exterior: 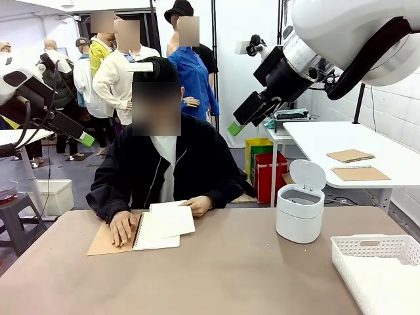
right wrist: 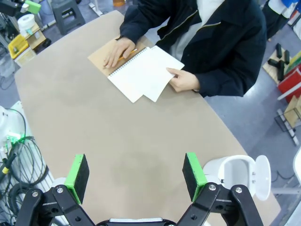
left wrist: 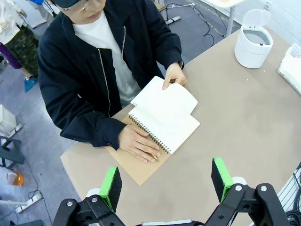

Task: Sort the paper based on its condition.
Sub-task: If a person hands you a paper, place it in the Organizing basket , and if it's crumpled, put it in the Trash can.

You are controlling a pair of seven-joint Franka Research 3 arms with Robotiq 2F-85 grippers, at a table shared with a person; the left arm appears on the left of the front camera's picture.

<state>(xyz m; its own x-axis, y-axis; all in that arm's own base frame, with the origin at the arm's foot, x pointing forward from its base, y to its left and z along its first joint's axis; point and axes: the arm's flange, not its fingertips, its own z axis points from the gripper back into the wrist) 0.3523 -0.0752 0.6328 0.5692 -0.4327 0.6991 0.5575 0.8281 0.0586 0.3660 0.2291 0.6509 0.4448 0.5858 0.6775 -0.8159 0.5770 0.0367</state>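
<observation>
A white sheet of paper (exterior: pixel 172 215) lies askew on an open spiral notebook (exterior: pixel 156 236) with a brown cover, at the table's far side in front of the person. One of the person's hands (left wrist: pixel 174 75) holds the sheet (left wrist: pixel 164 99) at its far edge. The other hand (left wrist: pixel 138 143) presses on the brown cover. The sheet is free of the spiral. My left gripper (left wrist: pixel 166 183) hangs open high above the table, nothing between its pads. My right gripper (right wrist: pixel 135 176) is open too, high over the table's middle, with the sheet (right wrist: pixel 157 70) far ahead.
A white bin (exterior: pixel 300 213) with its lid up stands right of the middle. A white slotted basket (exterior: pixel 377 262) sits at the near right corner. Two brown pads (exterior: pixel 351 156) lie on a white side table behind. Both grippers (exterior: pixel 82 138) (exterior: pixel 237 125) are raised well above the tabletop (exterior: pixel 216 275).
</observation>
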